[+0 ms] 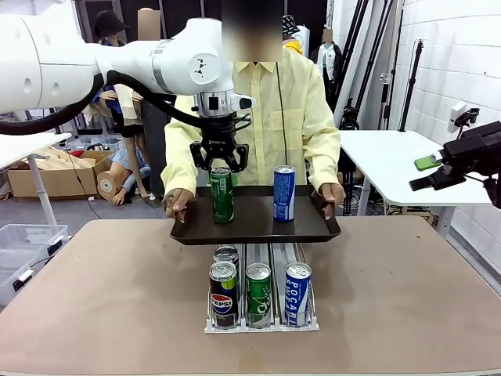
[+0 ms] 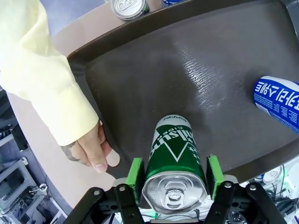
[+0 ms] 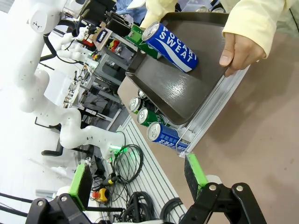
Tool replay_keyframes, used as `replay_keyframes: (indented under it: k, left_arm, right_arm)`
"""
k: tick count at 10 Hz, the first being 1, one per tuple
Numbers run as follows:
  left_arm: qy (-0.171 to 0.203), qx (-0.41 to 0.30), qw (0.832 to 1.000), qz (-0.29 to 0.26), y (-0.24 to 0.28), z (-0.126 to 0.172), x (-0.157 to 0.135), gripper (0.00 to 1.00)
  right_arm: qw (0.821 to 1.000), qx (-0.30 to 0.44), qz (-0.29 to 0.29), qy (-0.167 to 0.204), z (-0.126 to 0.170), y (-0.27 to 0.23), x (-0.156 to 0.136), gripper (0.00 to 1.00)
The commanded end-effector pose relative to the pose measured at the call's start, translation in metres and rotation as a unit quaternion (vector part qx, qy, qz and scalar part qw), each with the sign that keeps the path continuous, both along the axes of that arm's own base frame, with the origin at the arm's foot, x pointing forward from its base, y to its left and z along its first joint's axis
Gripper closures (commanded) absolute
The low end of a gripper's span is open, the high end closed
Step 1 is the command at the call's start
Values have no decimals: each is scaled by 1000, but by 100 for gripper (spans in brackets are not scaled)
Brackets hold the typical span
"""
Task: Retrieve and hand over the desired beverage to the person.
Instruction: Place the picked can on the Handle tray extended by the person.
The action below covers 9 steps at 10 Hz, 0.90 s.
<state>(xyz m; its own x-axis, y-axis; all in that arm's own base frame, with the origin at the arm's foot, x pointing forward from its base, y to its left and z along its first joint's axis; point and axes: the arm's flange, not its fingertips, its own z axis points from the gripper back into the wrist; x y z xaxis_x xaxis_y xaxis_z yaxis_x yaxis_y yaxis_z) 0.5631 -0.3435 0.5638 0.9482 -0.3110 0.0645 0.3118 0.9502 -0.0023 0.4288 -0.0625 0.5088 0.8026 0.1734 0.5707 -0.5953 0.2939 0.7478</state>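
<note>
The person (image 1: 262, 102) in a pale-yellow shirt holds a dark tray (image 1: 258, 229) above the table with both hands. A green can (image 1: 222, 196) stands upright on the tray's left part, and a blue Pocari Sweat can (image 1: 284, 193) stands to its right. My left gripper (image 1: 221, 166) reaches down over the green can's top. In the left wrist view its green pads flank the green can (image 2: 174, 158) with thin gaps, so the left gripper (image 2: 174, 176) is slightly open. My right gripper (image 1: 423, 174) hangs open at the far right, away from the tray (image 3: 187, 79), with nothing between its fingers.
A clear can rack (image 1: 258, 313) sits on the brown table under the tray's front edge, with a Pepsi can (image 1: 223, 291), a green one and a blue one at its front. The person's hand (image 2: 91, 149) grips the tray rim close to my left fingers. A white table (image 1: 391, 164) stands at back right.
</note>
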Motion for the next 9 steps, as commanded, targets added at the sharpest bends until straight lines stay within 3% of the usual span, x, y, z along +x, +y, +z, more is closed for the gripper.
replay_keyframes:
  k: [1, 9]
  left_arm:
    - [13, -5, 1000, 3, -2, 7, 6, 0]
    - [8, -13, 1000, -1, 1, 20, 5, 0]
  right_arm:
    - [1000, 2, -2, -2, 1, 1, 1, 0]
    - [1000, 2, -2, -2, 1, 1, 1, 0]
